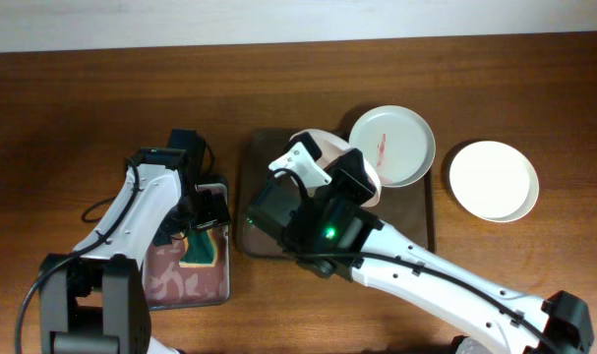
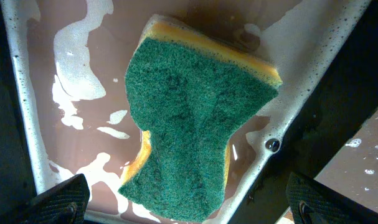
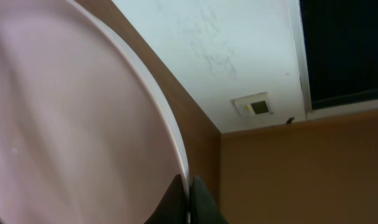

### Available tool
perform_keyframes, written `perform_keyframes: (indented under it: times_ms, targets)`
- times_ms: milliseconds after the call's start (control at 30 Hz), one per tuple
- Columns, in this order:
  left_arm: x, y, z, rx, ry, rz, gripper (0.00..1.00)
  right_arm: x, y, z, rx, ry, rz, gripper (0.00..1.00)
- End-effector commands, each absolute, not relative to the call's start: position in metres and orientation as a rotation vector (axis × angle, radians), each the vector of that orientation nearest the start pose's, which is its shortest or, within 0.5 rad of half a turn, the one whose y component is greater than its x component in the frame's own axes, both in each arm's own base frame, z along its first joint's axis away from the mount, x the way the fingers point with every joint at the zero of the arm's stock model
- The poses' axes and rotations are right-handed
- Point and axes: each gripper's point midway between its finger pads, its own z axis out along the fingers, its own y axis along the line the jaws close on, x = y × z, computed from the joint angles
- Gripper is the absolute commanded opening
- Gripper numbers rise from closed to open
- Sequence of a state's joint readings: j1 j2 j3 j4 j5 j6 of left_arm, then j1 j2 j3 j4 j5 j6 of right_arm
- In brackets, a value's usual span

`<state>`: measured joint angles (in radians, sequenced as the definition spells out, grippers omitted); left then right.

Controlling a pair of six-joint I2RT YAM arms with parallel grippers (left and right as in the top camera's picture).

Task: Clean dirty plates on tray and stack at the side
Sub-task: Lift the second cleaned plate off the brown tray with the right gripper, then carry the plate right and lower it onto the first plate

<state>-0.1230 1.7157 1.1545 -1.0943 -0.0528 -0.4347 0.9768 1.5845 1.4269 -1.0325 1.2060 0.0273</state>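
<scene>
- Three white plates are counted, with one dark brown tray (image 1: 417, 218), one silver pan (image 2: 307, 74) and one sponge (image 2: 195, 124).
- One plate (image 1: 329, 145) is held tilted above the tray by the right gripper (image 3: 189, 196), whose fingers are clamped on its rim. In the right wrist view its pale surface fills the left of the frame.
- A second plate (image 1: 391, 146), marked with a red streak, lies on the tray's far right corner, just beside the held one.
- A third plate (image 1: 493, 180), seen clean, rests on the table (image 1: 82, 98) to the right of the tray.
- The left gripper (image 1: 206, 210) is spread wide over the pan, left of the tray, well apart from all plates.
- Brownish sudsy water and the green-and-yellow sponge are contained in the pan.
</scene>
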Motion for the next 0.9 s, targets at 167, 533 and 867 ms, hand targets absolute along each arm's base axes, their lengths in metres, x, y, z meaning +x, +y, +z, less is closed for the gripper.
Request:
perform_keyframes:
  times_ms: [167, 533, 867]
  targets:
    - [0.276, -0.024, 0.052, -0.496, 3.160, 0.113, 0.99, 0.313, 0.180, 0.298, -0.633, 1.931, -0.937, 0.04]
    - [0.276, -0.024, 0.052, -0.496, 3.160, 0.113, 0.99, 0.359, 0.065, 0.268, 0.187, 2.439, 0.045, 0.04]
    - [0.276, -0.024, 0.052, -0.496, 3.160, 0.113, 1.00, 0.316, -0.217, 0.116, 1.317, 2.548, 0.295, 0.04]
